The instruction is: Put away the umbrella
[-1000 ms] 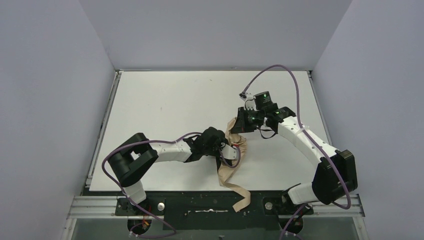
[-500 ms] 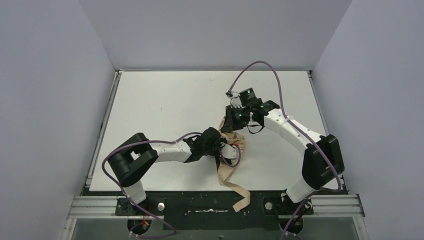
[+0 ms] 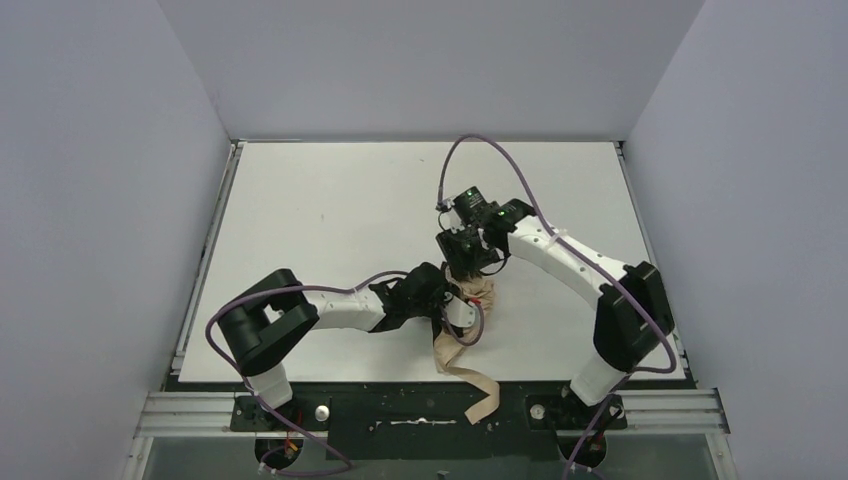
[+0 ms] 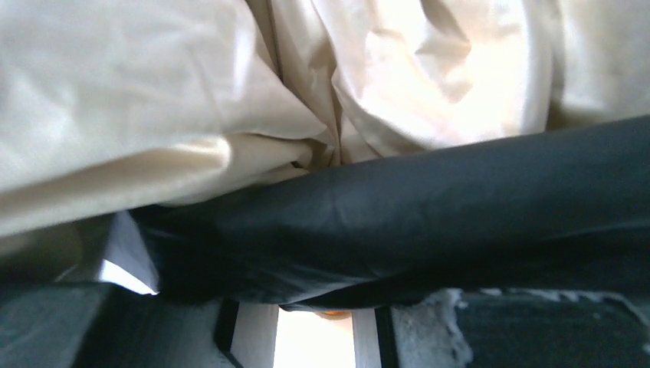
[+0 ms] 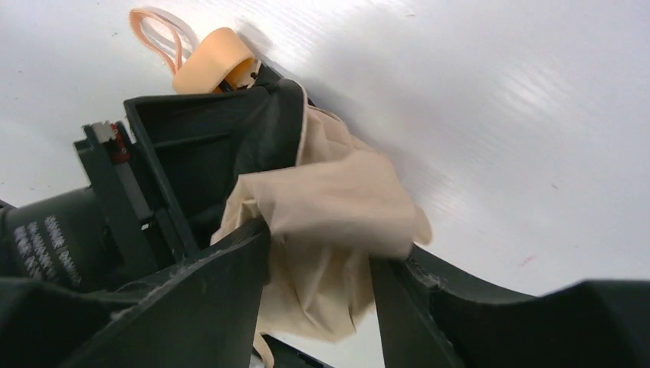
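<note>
The umbrella (image 3: pixel 483 293) is a crumpled tan bundle near the table's front middle, and a strip of its fabric (image 3: pixel 485 398) trails over the front edge. My left gripper (image 3: pixel 452 305) is shut on it. In the right wrist view the tan handle (image 5: pixel 211 65) and its loop stick out past that gripper's black body (image 5: pixel 153 176). The left wrist view is filled with tan fabric (image 4: pixel 153 92) and a black band (image 4: pixel 429 207). My right gripper (image 5: pixel 322 245) stands open directly behind the left one, a fold of fabric (image 5: pixel 337 199) loose between its fingers.
The white table (image 3: pixel 330 200) is ringed by grey walls. A metal rail (image 3: pixel 400 410) runs along the front edge, where both arm bases sit. Purple cables (image 3: pixel 480 145) loop over each arm.
My right arm has dipped a little over the fabric beside the left gripper, and its jaws have come apart. The left arm has barely moved, still holding.
</note>
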Controlling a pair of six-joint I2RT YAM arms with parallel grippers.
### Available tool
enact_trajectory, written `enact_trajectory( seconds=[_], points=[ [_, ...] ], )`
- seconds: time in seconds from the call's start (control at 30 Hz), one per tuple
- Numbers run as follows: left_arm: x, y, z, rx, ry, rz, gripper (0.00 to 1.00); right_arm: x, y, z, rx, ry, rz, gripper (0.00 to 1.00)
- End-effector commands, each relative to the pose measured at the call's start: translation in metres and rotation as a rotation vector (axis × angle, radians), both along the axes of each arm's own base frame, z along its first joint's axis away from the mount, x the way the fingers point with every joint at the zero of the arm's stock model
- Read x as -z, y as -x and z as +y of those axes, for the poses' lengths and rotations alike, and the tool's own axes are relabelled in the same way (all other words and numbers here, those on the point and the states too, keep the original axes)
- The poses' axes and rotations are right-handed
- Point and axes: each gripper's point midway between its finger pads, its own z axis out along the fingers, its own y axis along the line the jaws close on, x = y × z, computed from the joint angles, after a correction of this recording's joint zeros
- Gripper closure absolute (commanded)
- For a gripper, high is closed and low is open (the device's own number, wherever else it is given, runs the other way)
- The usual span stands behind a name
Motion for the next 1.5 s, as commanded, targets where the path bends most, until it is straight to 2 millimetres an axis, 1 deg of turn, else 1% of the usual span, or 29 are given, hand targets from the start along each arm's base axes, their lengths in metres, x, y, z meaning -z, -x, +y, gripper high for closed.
enact_trajectory(
  seconds=[0.0,0.07,0.1,0.17,0.23,0.3,0.37,0.4,0.47,0.6,0.63,0.7,0.83,0.9,1.0,1.13,1.3,1.4,1.47],
  points=[
    [0.004,0.005,0.005,0.032,-0.049,-0.069,1.0,-0.058,-0.009,-0.022,0.041,-0.051,-0.183,0.46],
    [0.001,0.003,0.006,0.028,-0.068,-0.147,1.0,-0.081,-0.011,-0.028,0.062,-0.13,-0.244,0.41],
    [0.001,0.001,0.008,0.022,-0.076,-0.187,1.0,-0.092,-0.013,-0.034,0.075,-0.171,-0.275,0.36],
    [-0.002,-0.002,0.008,0.014,-0.08,-0.265,1.0,-0.108,-0.017,-0.049,0.103,-0.239,-0.326,0.25],
    [-0.003,-0.005,0.011,-0.007,-0.088,-0.324,1.0,-0.115,-0.02,-0.066,0.125,-0.268,-0.372,0.14],
    [-0.003,-0.006,0.014,-0.016,-0.106,-0.364,1.0,-0.109,-0.018,-0.078,0.11,-0.256,-0.384,0.06],
    [-0.001,-0.006,0.015,-0.017,-0.125,-0.387,1.0,-0.101,-0.016,-0.08,0.06,-0.252,-0.364,0.02],
    [0.0,-0.006,0.015,-0.022,-0.127,-0.394,1.0,-0.098,-0.012,-0.077,0.006,-0.264,-0.344,0.01],
    [0.0,-0.006,0.015,-0.028,-0.127,-0.403,1.0,-0.087,-0.008,-0.073,-0.047,-0.275,-0.304,0.01],
    [0.004,-0.003,0.018,-0.021,-0.135,-0.398,1.0,-0.065,-0.002,-0.075,-0.092,-0.25,-0.208,0.03],
    [0.004,-0.003,0.019,-0.021,-0.133,-0.396,1.0,-0.062,0.002,-0.072,-0.111,-0.26,-0.185,0.04],
    [0.004,-0.002,0.018,-0.023,-0.123,-0.39,1.0,-0.059,0.007,-0.065,-0.135,-0.295,-0.144,0.05],
    [0.005,-0.002,0.017,-0.018,-0.121,-0.39,1.0,-0.061,0.013,-0.056,-0.163,-0.338,-0.083,0.07],
    [0.004,-0.002,0.016,-0.016,-0.119,-0.394,1.0,-0.058,0.018,-0.053,-0.178,-0.347,-0.052,0.06],
    [0.004,-0.002,0.015,-0.012,-0.119,-0.395,1.0,-0.045,0.027,-0.047,-0.224,-0.341,0.005,0.01],
    [0.003,-0.003,0.013,-0.009,-0.118,-0.41,1.0,-0.018,0.02,-0.039,-0.248,-0.297,0.044,0.0],
    [0.003,0.0,0.012,-0.001,-0.117,-0.412,1.0,0.003,0.006,-0.021,-0.287,-0.295,0.078,0.0],
    [0.003,0.001,0.013,0.0,-0.123,-0.412,1.0,0.018,0.007,-0.014,-0.309,-0.284,0.127,0.0],
    [0.003,0.001,0.014,-0.002,-0.123,-0.411,1.0,0.029,0.011,-0.01,-0.318,-0.273,0.16,0.0]
  ],
)
